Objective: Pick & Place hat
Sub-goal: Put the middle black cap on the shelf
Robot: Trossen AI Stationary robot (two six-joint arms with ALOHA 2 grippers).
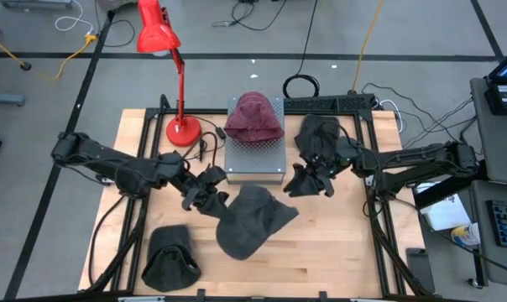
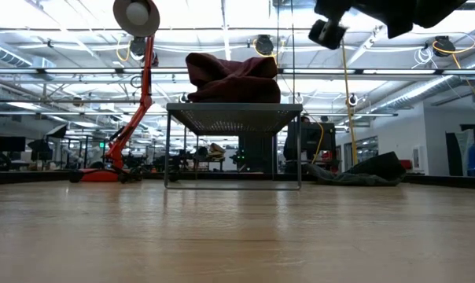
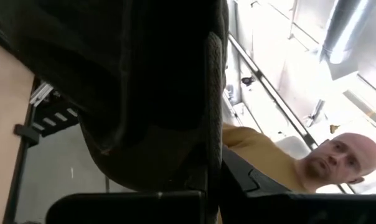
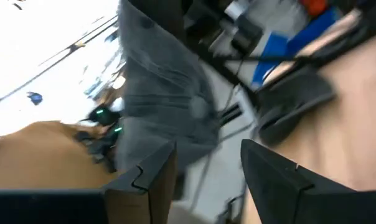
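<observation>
A dark grey hat (image 1: 252,220) hangs over the middle of the table with my left gripper (image 1: 205,198) shut on its left edge. My right gripper (image 1: 308,182) stands open just right of that hat, above the table, with nothing between its fingers (image 4: 144,180). A maroon hat (image 1: 253,117) rests on a metal stand (image 1: 255,158) at the far middle. Another dark hat (image 1: 321,134) lies flat at the far right, and a third (image 1: 169,256) near the front left corner. My left gripper pinches the grey hat's left edge (image 3: 169,143) between its two fingers, coming about level from the table's left. The cloth (image 3: 213,93) fills the gap beside the ribbed finger pad; one layer or several, I cannot tell. The hat spreads toward the right, lifted off the table.
A red desk lamp (image 1: 174,101) stands at the far left beside the stand. Cables run along the far edge. A person (image 3: 269,158) in a yellow top shows beyond the table. Bare wood lies along the front right (image 1: 337,260).
</observation>
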